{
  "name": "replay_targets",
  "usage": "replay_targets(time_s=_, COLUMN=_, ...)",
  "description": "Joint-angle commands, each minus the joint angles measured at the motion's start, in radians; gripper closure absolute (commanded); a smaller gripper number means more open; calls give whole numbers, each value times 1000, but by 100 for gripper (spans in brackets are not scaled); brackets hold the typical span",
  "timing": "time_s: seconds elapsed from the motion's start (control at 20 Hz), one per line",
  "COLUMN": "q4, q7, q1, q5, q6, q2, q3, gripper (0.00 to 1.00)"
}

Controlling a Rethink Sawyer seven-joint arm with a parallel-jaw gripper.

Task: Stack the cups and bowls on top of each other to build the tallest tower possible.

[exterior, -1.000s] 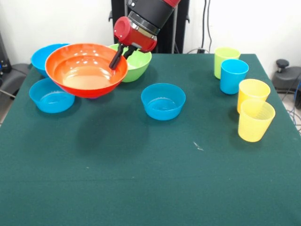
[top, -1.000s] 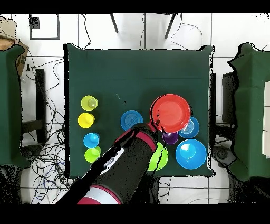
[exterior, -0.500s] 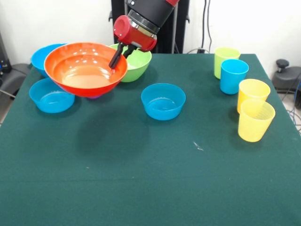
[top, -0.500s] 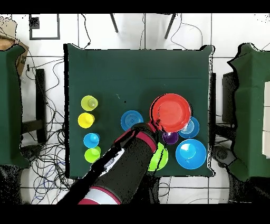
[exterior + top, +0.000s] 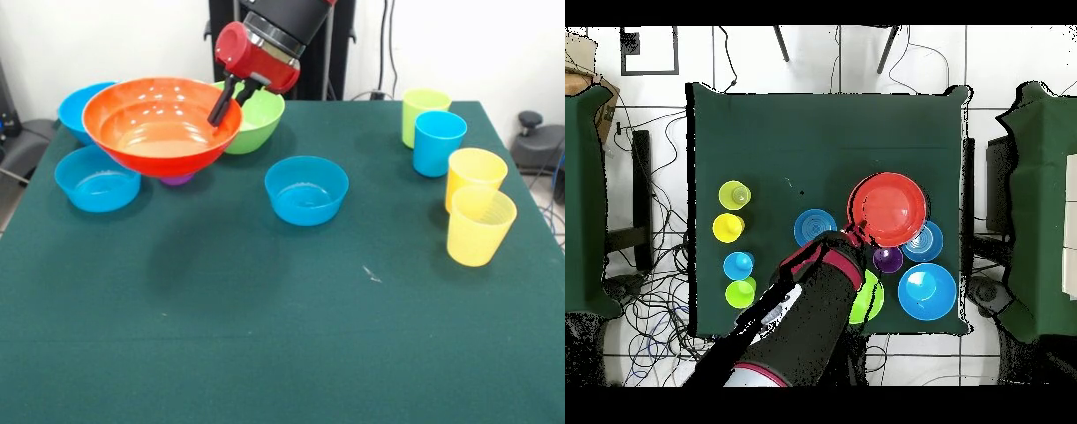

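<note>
Green-covered desk [image 5: 291, 318], white wall behind, cables on the tiled floor around it in the overhead view. I see the claw [image 5: 222, 104] clamped on the rim of the wide orange bowl [image 5: 159, 128], one finger inside the bowl, the other hidden behind the rim. The bowl hangs off the desk, roughly level, held at its right edge in the front view. Under it a bit of the purple cup [image 5: 177, 179] peeks out; I can't tell if bowl and cup touch. In the overhead view the purple cup [image 5: 887, 260] sits just beside the orange bowl's edge, next to a small blue bowl [image 5: 924, 242]. Lime green bowl [image 5: 256, 115] is right behind the claw, large blue bowl [image 5: 84, 106] behind the orange one at left. The small blue bowl [image 5: 97, 179] lies at the left of the front view, partly under the orange rim, and another small blue bowl [image 5: 306, 189] stands alone mid-desk, right of the claw. At the right side, well apart: lime green cup [image 5: 423, 113], blue cup [image 5: 438, 143], two yellow cups [image 5: 477, 216] close together.
</note>
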Motion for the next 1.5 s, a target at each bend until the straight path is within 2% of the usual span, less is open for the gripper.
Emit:
replay_targets(time_s=0.05, q4=-16, q7=100, q1=-15, q5=79, q6=56, q2=-46, q3=161, gripper=100)
replay_targets(time_s=0.4, q4=10, q7=82, q1=-12, q5=113, q6=102, q2=-90, q3=189, gripper=100)
replay_targets(time_s=0.7, q4=28, q7=106, q1=10, q5=144, q6=105, q2=-106, q3=185, gripper=100)
replay_targets(time_s=1.5, q4=35, q7=76, q1=32, q5=175, q6=172, q2=-101, q3=169, gripper=100)
